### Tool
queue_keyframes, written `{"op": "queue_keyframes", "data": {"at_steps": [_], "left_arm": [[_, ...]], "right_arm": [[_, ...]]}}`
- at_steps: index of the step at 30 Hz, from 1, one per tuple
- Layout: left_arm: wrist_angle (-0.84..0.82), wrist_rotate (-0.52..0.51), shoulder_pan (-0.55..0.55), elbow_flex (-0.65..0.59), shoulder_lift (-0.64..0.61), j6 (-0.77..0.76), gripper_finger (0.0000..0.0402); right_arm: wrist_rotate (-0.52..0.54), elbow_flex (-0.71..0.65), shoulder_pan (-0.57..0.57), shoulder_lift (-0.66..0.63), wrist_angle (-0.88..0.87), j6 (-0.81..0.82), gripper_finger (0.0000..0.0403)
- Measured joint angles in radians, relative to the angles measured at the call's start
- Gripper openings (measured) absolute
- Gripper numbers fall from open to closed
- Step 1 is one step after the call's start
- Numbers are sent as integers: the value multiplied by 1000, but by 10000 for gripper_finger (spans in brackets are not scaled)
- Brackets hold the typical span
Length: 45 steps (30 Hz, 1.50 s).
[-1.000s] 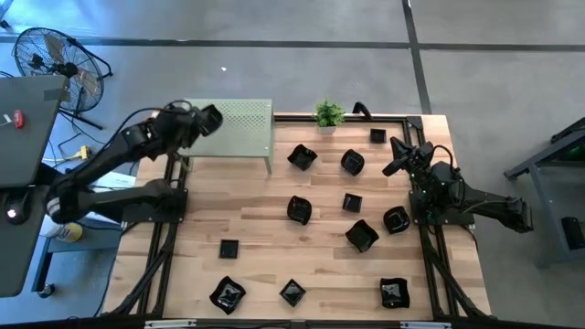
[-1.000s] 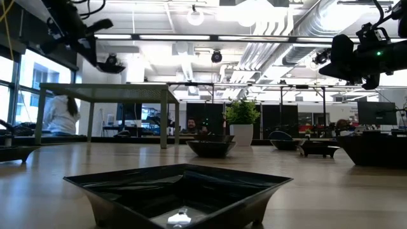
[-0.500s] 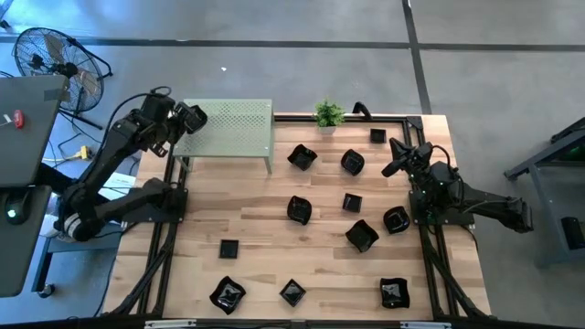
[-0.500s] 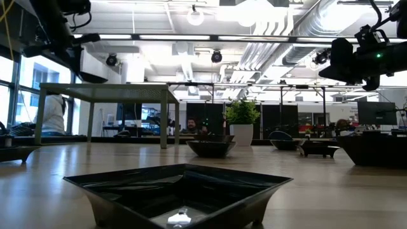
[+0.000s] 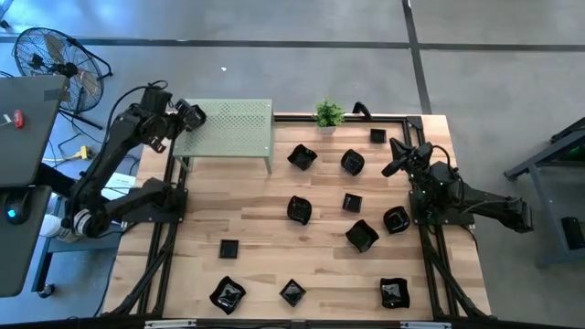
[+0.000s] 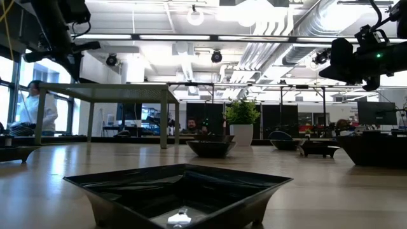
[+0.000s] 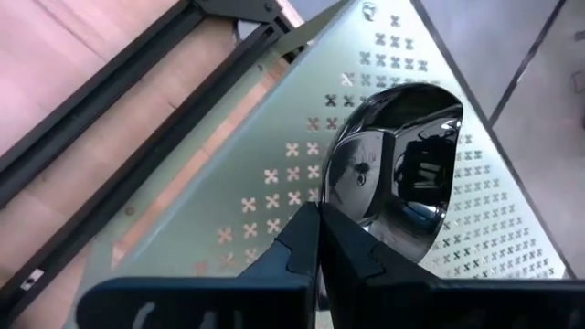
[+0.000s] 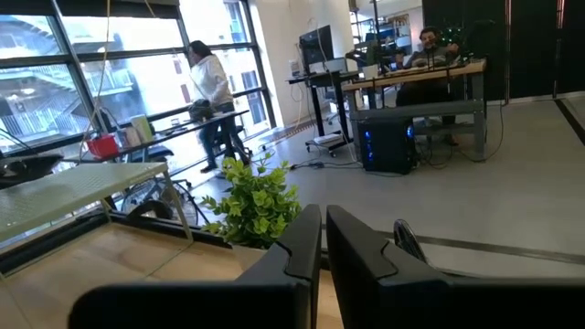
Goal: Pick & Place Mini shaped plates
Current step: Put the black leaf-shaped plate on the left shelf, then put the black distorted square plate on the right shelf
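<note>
My left gripper (image 5: 192, 116) hangs over the left end of a pale green perforated stand (image 5: 233, 130) at the table's far left, shut on a glossy black round mini plate (image 7: 395, 151). Several more black mini plates lie flat on the wooden table, among them one (image 5: 302, 156) near the stand, one (image 5: 362, 235) at mid-right and one (image 5: 227, 294) at the near edge. My right gripper (image 5: 395, 153) waits shut and holding nothing at the table's right side, well above the plates. My left gripper pinches the round plate's rim (image 7: 336, 208) between its two shut fingers (image 7: 302, 239). They come slanting down from the left side. The plate sticks out beyond the fingertips, tilted with its shiny hollow showing, over the stand's top (image 7: 274, 174). Whether it touches the stand, I cannot tell.
A small green potted plant (image 5: 329, 114) stands at the table's far edge. A black frame rail (image 5: 169, 238) runs along each side of the table. In the low view a wide black plate (image 6: 181, 191) sits close by. People are at desks in the room beyond.
My left gripper has swung toward the table's left edge, from farther in over the stand's top to its left end, carrying the round plate and staying shut on it. The right arm has kept still.
</note>
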Motion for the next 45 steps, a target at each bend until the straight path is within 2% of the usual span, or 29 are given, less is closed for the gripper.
{"op": "queue_keyframes", "data": {"at_steps": [8, 18, 24, 27, 31, 35, 38, 40, 45], "left_arm": [[-5, -6, -2, 0, 6, 0, 3], [-36, -18, -2, 0, 6, 7, 69], [-37, -16, -2, 5, -8, 151, 80], [-37, 14, -2, 39, -25, 292, 75], [-74, 65, -3, 106, -51, 458, 58], [-75, 115, -3, 149, -101, 593, 28], [-46, 167, -3, 142, -150, 654, 5], [-38, 193, -3, 129, -190, 687, 5], [27, 303, -3, 77, -285, 786, 1]], "right_arm": [[2, 0, 0, 0, 0, -2, 16], [2, 0, 0, 0, 0, 0, 16], [2, 0, 0, 0, 9, 27, 16], [2, 0, 0, 0, 66, 87, 15], [-8, 0, 0, 0, 135, 136, 7], [-77, 1, 0, 0, 149, 117, 2], [-108, 31, 0, 8, 118, 137, 2], [-123, 76, 0, 33, 75, 136, 1], [-155, 239, 0, 163, -132, 129, 1]]}}
